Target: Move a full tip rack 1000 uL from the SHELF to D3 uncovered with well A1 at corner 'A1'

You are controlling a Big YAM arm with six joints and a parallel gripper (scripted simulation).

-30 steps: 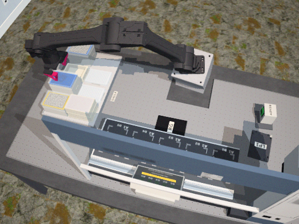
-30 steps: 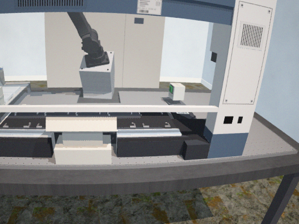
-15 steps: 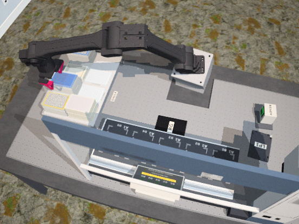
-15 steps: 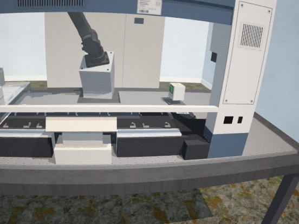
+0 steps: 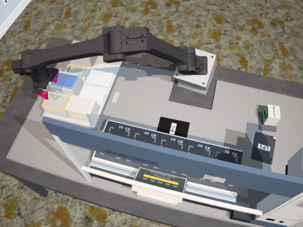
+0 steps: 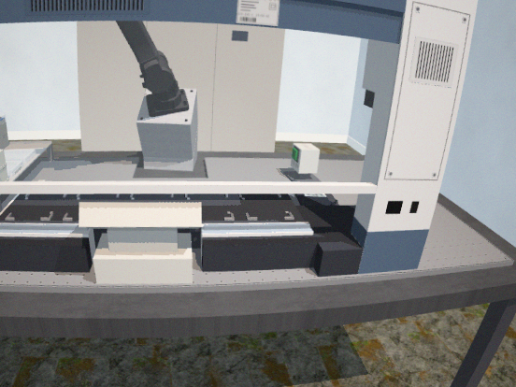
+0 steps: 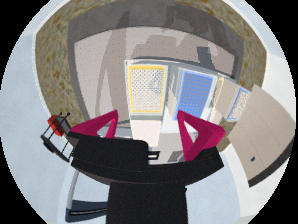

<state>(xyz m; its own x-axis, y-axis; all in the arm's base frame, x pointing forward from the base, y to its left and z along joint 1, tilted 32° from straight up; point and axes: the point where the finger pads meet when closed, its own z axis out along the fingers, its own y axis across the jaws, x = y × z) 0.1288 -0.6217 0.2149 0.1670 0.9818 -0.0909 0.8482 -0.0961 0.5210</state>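
My gripper [image 5: 48,86] is open and empty, its pink fingers hovering over the outer edge of the SHELF between two covered tip racks. The yellow-framed rack [image 5: 56,102] shows a grey field of pale dots on top. The blue rack [image 5: 64,80] shows mostly its blue plate. In the wrist view the gripper [image 7: 149,129] has the yellow rack [image 7: 148,88] ahead between the fingers and the blue rack [image 7: 194,92] to its right. Deck position D3 [image 5: 172,140] is empty in the dark deck strip.
More labware stands on the SHELF: two clear-topped items [image 5: 99,78] [image 5: 92,94] and a pale stacked block [image 5: 81,106]. The regrip nest RG [image 5: 173,127] sits behind the deck, with the READY key [image 5: 270,113] and the LP1 pad [image 5: 263,148] at right. A blue gantry beam [image 5: 175,160] crosses in front.
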